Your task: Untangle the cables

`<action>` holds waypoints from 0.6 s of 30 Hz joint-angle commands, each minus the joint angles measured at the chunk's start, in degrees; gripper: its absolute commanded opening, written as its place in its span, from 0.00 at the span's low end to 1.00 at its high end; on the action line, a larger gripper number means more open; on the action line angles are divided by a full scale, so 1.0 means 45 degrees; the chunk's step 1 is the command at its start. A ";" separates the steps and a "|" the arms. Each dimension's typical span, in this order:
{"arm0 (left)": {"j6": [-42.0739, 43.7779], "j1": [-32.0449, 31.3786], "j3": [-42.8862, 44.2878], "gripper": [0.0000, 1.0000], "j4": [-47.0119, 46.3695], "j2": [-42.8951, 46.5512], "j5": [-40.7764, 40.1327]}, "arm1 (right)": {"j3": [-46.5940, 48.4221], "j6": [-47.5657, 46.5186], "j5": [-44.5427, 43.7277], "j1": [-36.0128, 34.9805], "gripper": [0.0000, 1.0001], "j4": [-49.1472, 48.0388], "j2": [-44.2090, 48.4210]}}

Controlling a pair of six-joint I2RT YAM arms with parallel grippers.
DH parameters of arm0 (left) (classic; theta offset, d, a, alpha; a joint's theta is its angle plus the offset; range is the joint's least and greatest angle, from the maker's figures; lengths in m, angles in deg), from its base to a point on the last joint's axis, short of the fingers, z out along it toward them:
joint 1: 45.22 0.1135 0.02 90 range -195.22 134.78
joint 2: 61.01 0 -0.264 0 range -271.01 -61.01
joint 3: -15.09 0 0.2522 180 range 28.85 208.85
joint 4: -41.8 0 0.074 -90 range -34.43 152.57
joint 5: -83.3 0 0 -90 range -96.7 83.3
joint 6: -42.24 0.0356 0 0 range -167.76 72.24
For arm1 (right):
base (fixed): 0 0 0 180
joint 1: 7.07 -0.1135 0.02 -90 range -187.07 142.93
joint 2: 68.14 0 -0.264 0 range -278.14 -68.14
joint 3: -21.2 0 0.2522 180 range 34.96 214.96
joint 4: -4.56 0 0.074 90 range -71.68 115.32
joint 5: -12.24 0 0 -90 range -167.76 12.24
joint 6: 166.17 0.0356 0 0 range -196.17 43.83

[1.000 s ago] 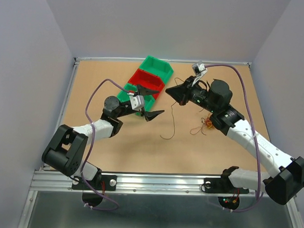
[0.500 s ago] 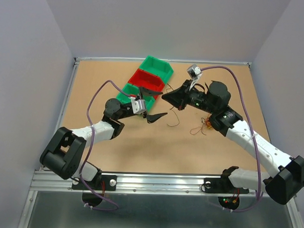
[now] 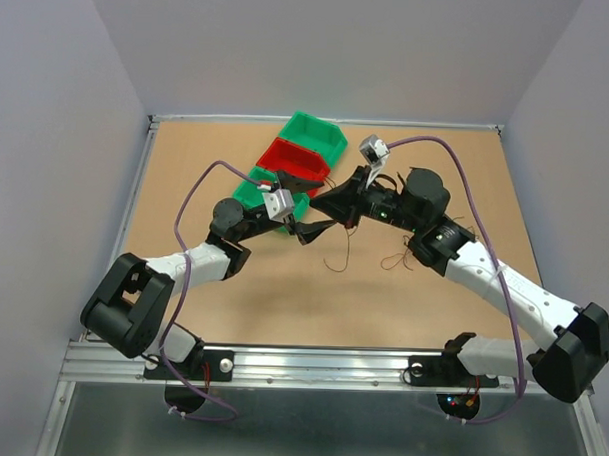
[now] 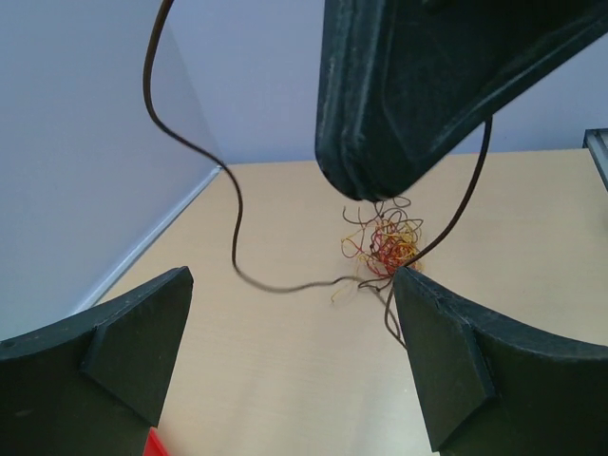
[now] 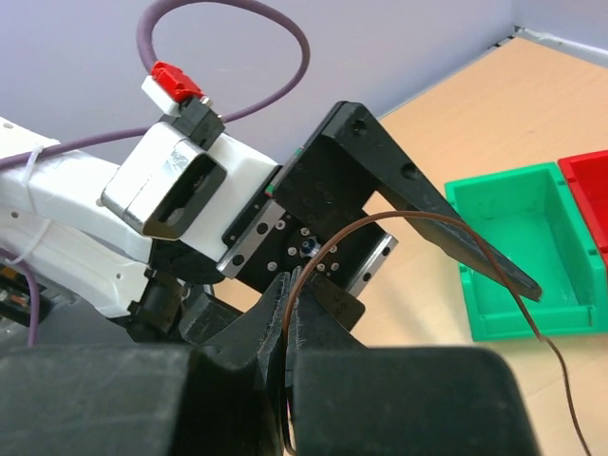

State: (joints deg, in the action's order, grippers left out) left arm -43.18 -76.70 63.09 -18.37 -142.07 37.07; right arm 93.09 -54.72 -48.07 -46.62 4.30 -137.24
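The right gripper had been carried leftward, its jaws pinched on a dark cable, presumably for handover. The left gripper was spread just beneath; the tangle lay beyond

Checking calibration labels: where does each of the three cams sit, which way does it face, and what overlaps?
Top external: high behind the bases, looking down on the table, green and red bins and both arms.
Left wrist: between the open left gripper, facing the wire tangle; the right gripper hangs overhead.
Right wrist: behind the right gripper, shut on a brown wire, facing the left gripper and a green bin.
Shared: both wrist views show that brown wire.
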 commanded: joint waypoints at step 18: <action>-0.0802 -0.0230 -0.0342 0.99 -0.3900 0.0083 0.2009 | -0.0007 -0.0177 0.0453 -0.0820 0.01 -0.0888 -0.0758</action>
State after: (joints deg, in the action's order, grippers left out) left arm -45.54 -77.40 62.92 -18.41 -142.11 39.97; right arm 93.09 -54.90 -47.19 -49.64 3.52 -140.65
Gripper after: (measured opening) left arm 0.986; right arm 0.012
